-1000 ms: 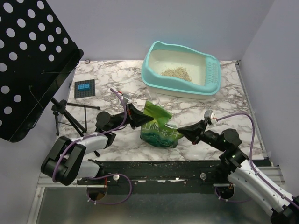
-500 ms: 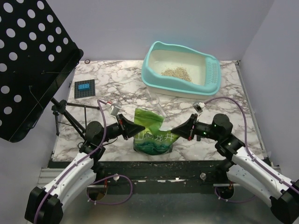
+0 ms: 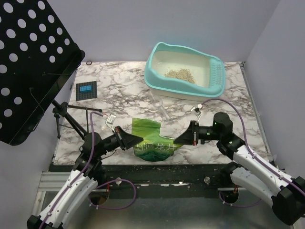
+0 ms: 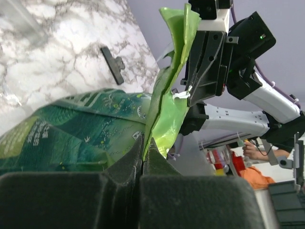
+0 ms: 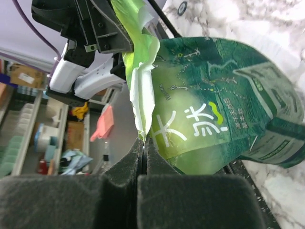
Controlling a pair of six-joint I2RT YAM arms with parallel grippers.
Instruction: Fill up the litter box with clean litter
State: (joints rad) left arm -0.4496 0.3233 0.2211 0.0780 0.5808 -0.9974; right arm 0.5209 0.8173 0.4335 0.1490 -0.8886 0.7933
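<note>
1. One marble-patterned counter (image 3: pixel 114 90) carries everything.
2. One black perforated panel (image 3: pixel 28 62) leans over the counter's left edge.
3. One litter box (image 3: pixel 151 76), turquoise outside and cream inside, stands at the back of the counter, its slotted lip at the right end.
4. Two arms reach in from the near edge. The left claw (image 3: pixel 139 138) is pressed together on the left side of the bag's top edge. The right claw (image 3: pixel 177 140) is pinching the right side the same way. Both wrist views show the fingers closed on light-green film.
5. One green bag (image 3: pixel 151 143) hangs between the claws, near the front edge and well apart from the litter box.
6. One small pile of clean litter (image 3: pixel 180 75) lies inside the litter box, near its middle.
7. One black square device (image 3: pixel 86 90) lies flat at the left.
8. One clear scoop (image 3: pixel 159 107) lies between bag and litter box.
</note>
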